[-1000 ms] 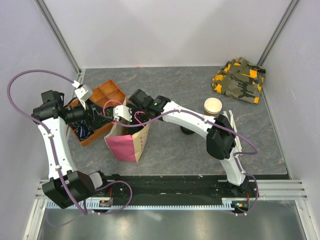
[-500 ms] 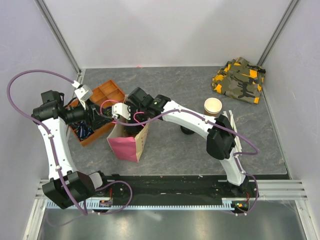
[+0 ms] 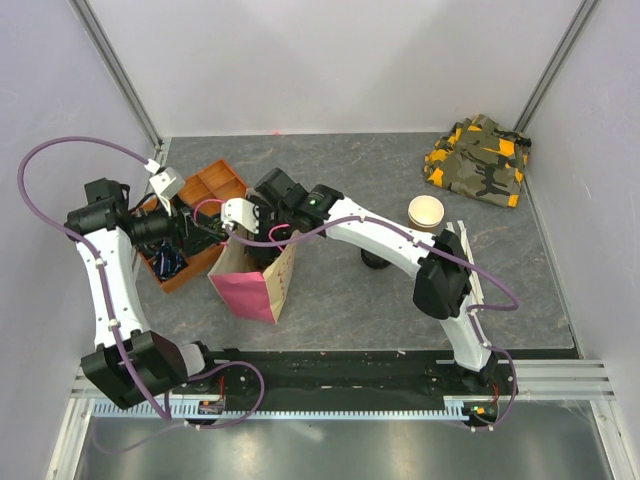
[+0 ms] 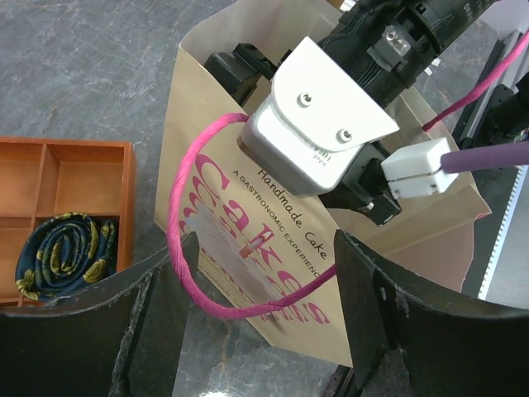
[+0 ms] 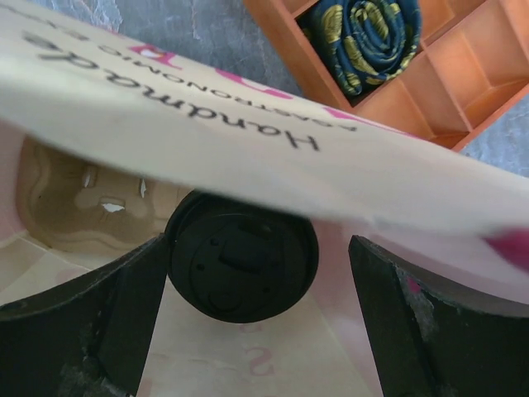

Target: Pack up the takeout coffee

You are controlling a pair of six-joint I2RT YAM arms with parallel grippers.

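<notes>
Two hands are at the paper bag (image 3: 250, 290). At left, an orange divided tray (image 3: 215, 185) holds a rolled blue-and-yellow tie (image 4: 66, 252). My left hand (image 4: 263, 248), fingers wide, hovers at the bag's pink handle (image 4: 178, 207). My right hand (image 5: 258, 248) is inside the bag, fingers wide, with the takeout coffee (image 5: 241, 266) standing on the bag's floor between them.

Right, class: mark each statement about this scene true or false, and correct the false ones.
1. The takeout coffee sits inside the paper bag. True.
2. The right gripper is clamped on the coffee's lid. False: its jaws stand wide open.
3. The lidless cup lies in the orange tray. False: it stands upright on the table, right of the bag.
4. A rolled tie lies in a tray compartment. True.
</notes>
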